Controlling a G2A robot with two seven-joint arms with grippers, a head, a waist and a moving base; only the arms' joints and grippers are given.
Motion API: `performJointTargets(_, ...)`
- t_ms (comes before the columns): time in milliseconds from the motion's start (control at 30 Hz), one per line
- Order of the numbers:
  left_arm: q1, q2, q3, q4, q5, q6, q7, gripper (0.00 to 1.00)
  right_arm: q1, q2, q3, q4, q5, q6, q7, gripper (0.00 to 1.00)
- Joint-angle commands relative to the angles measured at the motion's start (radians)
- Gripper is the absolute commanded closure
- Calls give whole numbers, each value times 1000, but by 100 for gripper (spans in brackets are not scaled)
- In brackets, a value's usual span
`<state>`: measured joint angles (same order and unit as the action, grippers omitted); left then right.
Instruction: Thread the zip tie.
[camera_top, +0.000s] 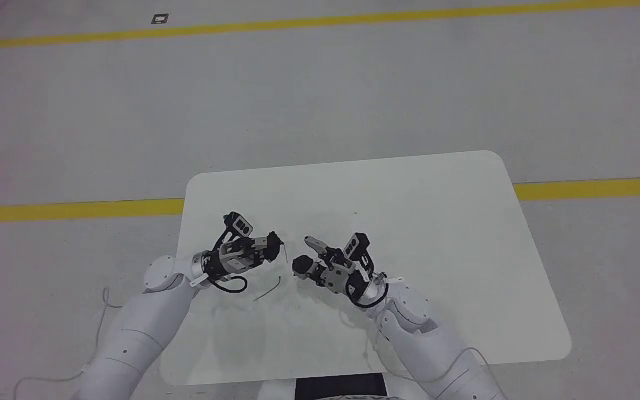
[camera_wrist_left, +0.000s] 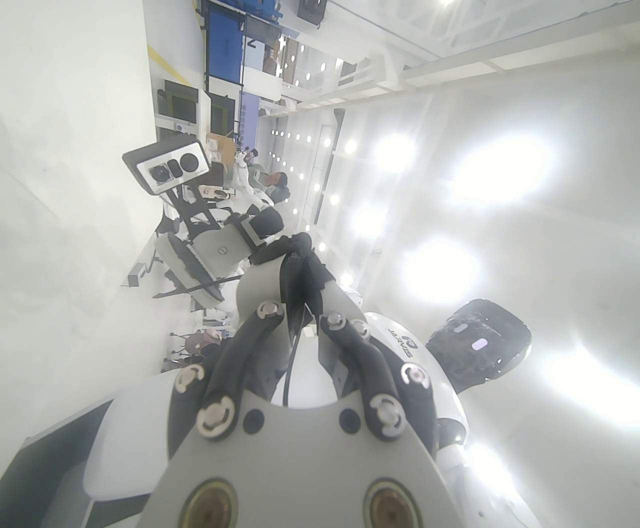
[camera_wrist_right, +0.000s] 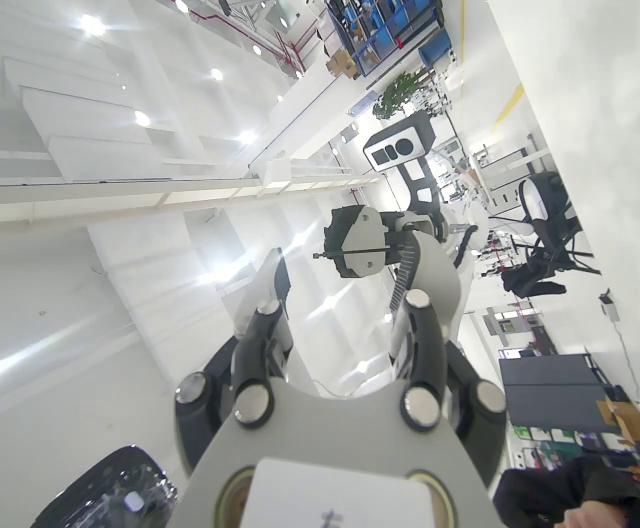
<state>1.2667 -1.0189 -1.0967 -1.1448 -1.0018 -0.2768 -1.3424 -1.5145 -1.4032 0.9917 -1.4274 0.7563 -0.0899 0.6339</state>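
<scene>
Your left end effector (camera_wrist_left: 298, 248) pinches the zip tie (camera_wrist_left: 289, 361); your right end effector (camera_wrist_right: 350, 252) gapes wide, empty. Threading looks undone.

Two arms meet over the near-left part of a white, round-cornered table (camera_top: 450, 200). The left gripper (camera_top: 272, 244) and right gripper (camera_top: 303, 256) face each other, tips near together, with the thin dark zip tie (camera_top: 284, 250) between them. Yellow floor lines (camera_top: 90, 209) run behind.
</scene>
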Motion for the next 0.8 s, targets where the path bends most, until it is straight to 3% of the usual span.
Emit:
performJointTargets(0,0,0,0,0,0,0,0,100,2,-2,-9,0,15,10,11,56)
performJointTargets(467,0,0,0,0,0,0,0,100,50,-20,-75,44,74,44,-15,65)
performJointTargets(767,0,0,0,0,0,0,0,100,62,-28,-84,52,78,24,-77,76)
